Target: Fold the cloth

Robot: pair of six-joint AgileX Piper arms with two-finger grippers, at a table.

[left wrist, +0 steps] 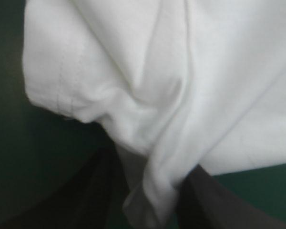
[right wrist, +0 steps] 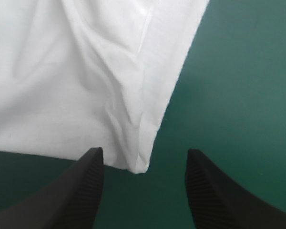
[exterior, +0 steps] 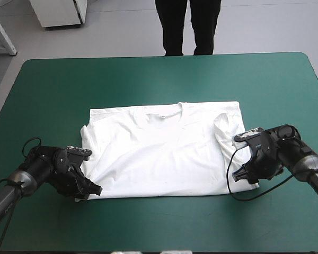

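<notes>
No corner gripped yet: left hand is closing on the near-left hem corner of the T-shirt. It lies spread flat mid-tabletop, collar toward the far edge. Right hand is open, the near-right corner between its fingertips.
</notes>
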